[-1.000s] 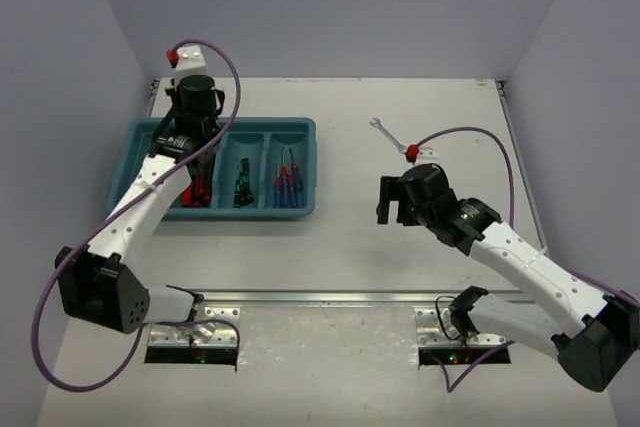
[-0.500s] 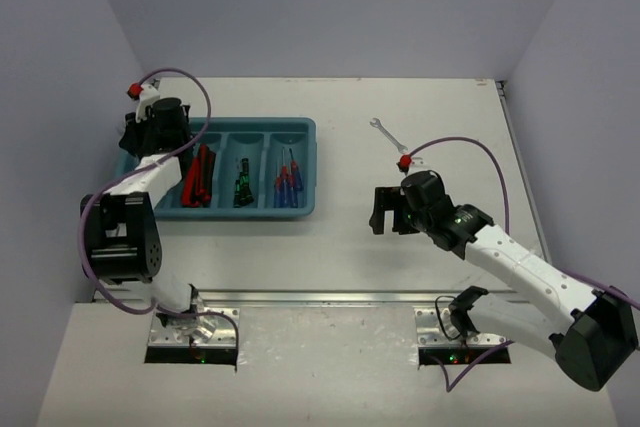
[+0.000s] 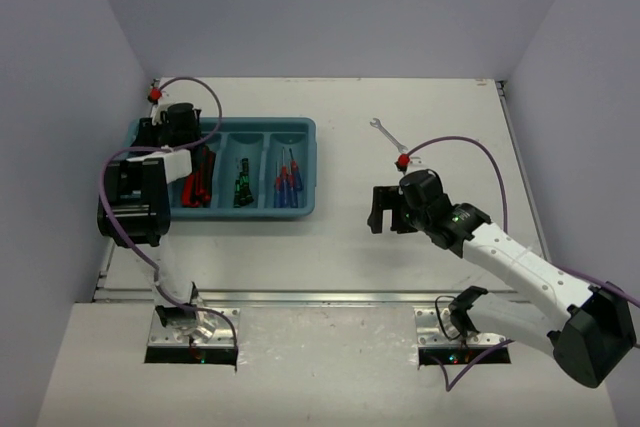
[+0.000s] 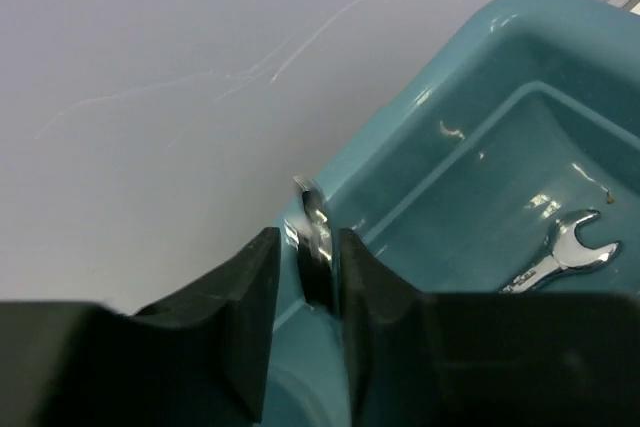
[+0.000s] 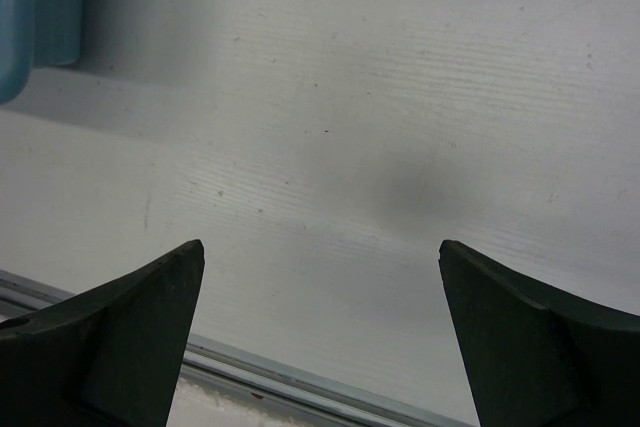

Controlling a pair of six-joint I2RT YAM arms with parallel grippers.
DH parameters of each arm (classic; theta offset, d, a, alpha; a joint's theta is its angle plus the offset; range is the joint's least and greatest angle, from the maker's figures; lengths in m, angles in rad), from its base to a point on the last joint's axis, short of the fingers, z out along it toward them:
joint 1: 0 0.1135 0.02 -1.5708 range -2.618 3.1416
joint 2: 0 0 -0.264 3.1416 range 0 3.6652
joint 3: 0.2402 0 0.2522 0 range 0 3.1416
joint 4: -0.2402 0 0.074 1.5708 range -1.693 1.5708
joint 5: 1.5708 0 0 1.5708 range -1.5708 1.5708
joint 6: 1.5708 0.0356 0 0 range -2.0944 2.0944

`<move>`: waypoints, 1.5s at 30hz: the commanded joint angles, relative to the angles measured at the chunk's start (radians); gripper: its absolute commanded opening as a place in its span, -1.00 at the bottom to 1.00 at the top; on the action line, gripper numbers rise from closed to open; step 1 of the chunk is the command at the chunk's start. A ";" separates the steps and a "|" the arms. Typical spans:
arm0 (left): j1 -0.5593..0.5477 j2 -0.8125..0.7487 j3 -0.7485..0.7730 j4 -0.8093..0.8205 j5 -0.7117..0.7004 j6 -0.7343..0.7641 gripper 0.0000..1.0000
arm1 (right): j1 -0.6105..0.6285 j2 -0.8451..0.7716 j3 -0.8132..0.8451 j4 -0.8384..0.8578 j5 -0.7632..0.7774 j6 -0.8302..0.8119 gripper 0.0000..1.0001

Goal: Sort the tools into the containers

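Observation:
My left gripper (image 3: 165, 129) hangs over the far-left compartment of the teal tray (image 3: 225, 124). In the left wrist view it (image 4: 308, 252) is opening to let go of a silver wrench (image 4: 314, 219) near the tray's rim (image 4: 480, 117). A second wrench (image 4: 566, 251) lies in that compartment. Red-handled pliers (image 3: 200, 179), black-and-green screwdrivers (image 3: 242, 182) and blue/red screwdrivers (image 3: 287, 182) lie in the other three compartments. A third wrench (image 3: 388, 135) lies on the table right of the tray. My right gripper (image 3: 385, 209) is open and empty over bare table (image 5: 320, 267).
Grey walls close in the table at the left, back and right. A metal rail (image 5: 300, 387) runs along the near table edge. A corner of the tray (image 5: 20, 27) shows at the top left of the right wrist view. Purple cables loop off both arms.

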 commanded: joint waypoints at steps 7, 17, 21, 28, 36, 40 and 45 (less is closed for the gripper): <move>-0.071 -0.071 0.154 -0.148 -0.004 -0.158 0.63 | -0.002 -0.004 -0.002 0.038 0.064 -0.009 0.98; -0.119 -0.414 0.218 -0.516 0.215 -0.491 1.00 | -0.002 0.018 -0.003 0.038 0.123 -0.026 0.98; -0.119 -0.660 0.261 -0.799 0.570 -0.698 1.00 | -0.002 0.065 0.005 0.055 0.168 -0.054 0.98; -0.122 -1.159 -0.186 -0.798 1.109 -0.669 1.00 | -0.005 0.223 0.060 0.060 0.197 -0.074 0.98; -0.185 -1.439 -0.296 -0.807 1.168 -0.648 1.00 | -0.157 0.603 0.395 -0.050 0.048 -0.263 0.89; -0.192 -1.463 -0.340 -0.783 1.198 -0.663 1.00 | -0.282 0.820 0.651 -0.094 -0.096 -0.377 0.93; -0.302 -1.486 -0.352 -0.773 1.215 -0.660 1.00 | -0.381 1.152 1.112 -0.323 -0.097 -0.559 0.86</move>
